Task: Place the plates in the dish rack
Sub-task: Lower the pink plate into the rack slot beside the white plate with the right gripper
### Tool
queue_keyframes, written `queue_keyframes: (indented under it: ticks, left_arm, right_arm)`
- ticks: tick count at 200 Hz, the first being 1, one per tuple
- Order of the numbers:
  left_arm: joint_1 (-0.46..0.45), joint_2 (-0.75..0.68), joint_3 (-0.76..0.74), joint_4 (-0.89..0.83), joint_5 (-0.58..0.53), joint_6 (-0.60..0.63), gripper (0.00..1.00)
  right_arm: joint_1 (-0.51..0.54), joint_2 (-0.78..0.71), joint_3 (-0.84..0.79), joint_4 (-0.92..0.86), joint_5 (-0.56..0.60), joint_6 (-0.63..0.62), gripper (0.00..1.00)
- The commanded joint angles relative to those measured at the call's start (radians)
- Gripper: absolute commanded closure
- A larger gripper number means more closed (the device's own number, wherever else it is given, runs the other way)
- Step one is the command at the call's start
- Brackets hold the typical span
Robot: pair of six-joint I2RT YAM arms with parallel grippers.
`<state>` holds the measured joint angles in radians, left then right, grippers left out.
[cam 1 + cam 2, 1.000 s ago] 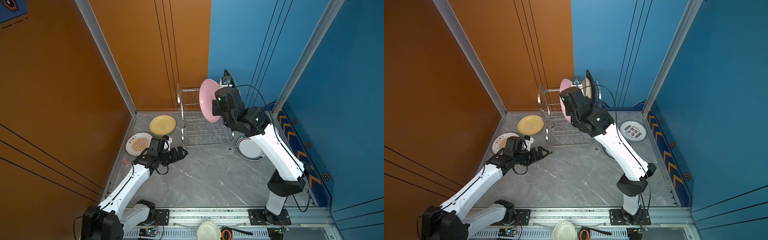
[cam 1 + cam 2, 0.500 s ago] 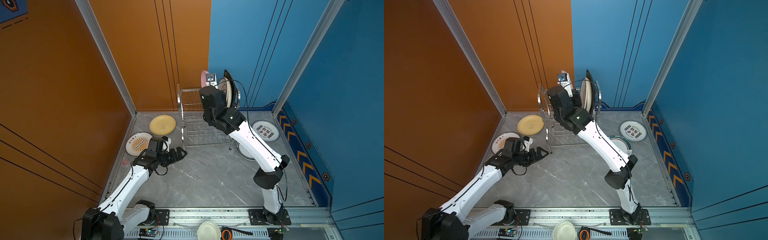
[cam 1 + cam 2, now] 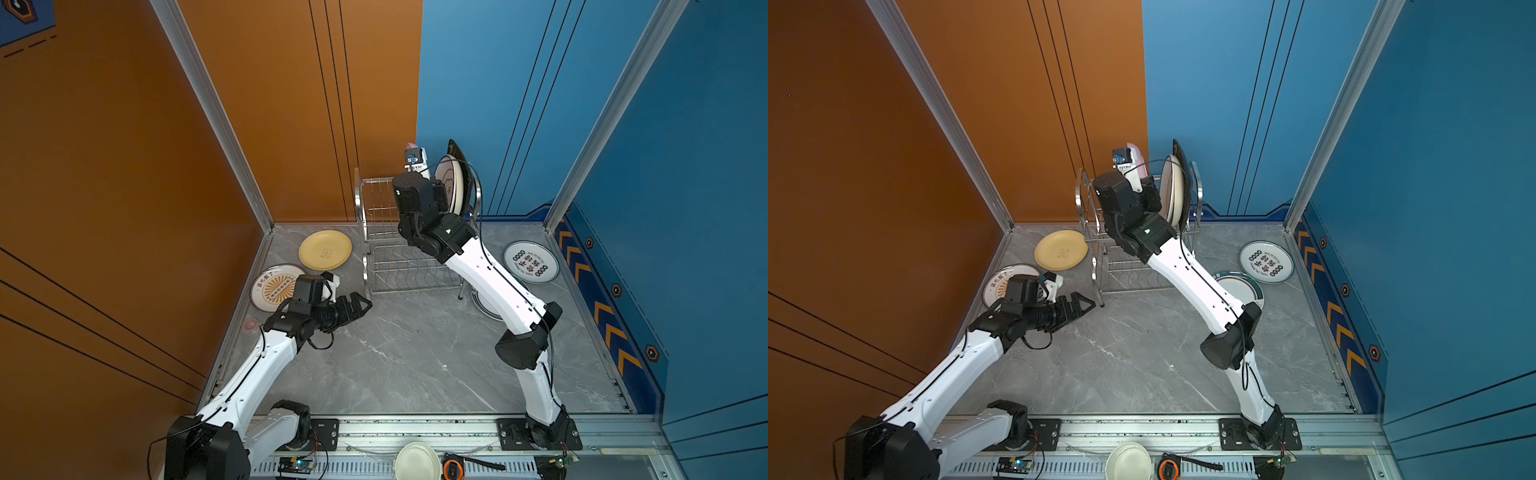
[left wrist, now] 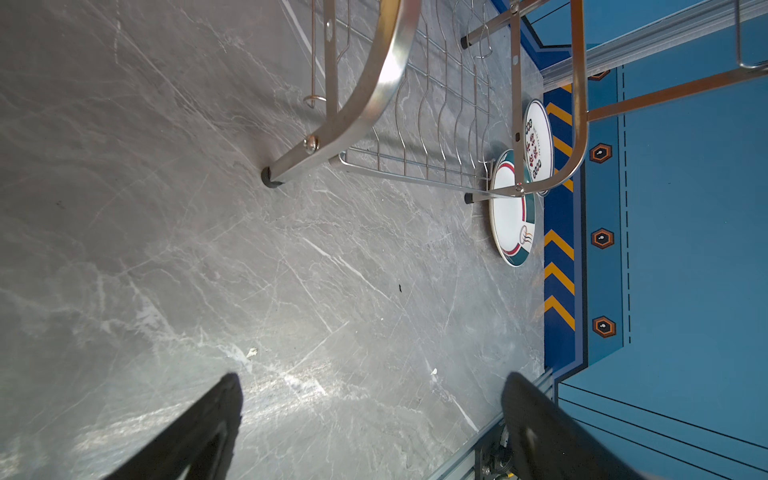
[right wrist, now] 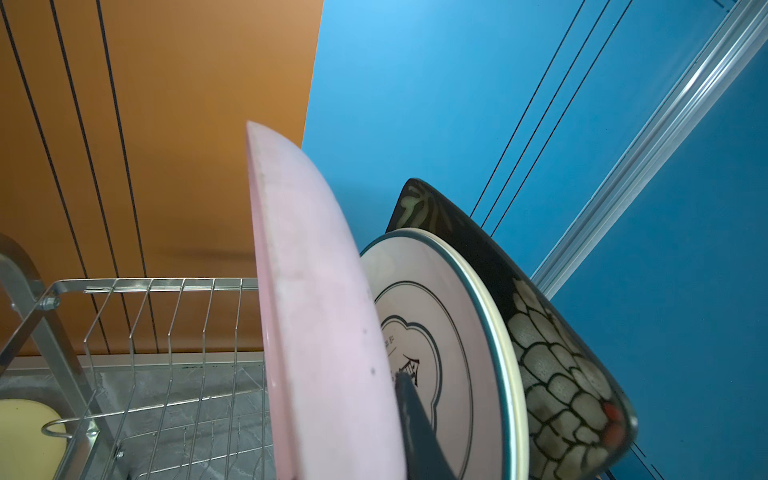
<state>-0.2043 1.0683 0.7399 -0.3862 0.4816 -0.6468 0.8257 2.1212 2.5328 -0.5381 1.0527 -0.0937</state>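
Right gripper (image 5: 353,415) was clamped on the pink plate (image 5: 307,270), held upright at the dish rack's (image 3: 358,195) upper tier beside the cream plate (image 5: 449,316) and black plate (image 5: 561,374), at the grey marble desk's (image 3: 415,353) back edge. Left gripper (image 3: 360,306) was spread wide over bare desk by the rack's front-left leg.

Right gripper (image 5: 374,432) swung pink plate (image 5: 316,311) edge-on, in at dish rack (image 3: 376,195) upper tier beside ringed plate (image 5: 436,332).
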Motion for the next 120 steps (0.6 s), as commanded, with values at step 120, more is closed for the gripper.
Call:
queue_keyframes:
  ticks: [120]
  left_arm:
    - [0.022, 0.036, -0.002, 0.023, 0.044, 0.020, 0.02]
  right_arm:
    - [-0.028, -0.033, -0.035, 0.018, 0.055, 0.028, 0.93]
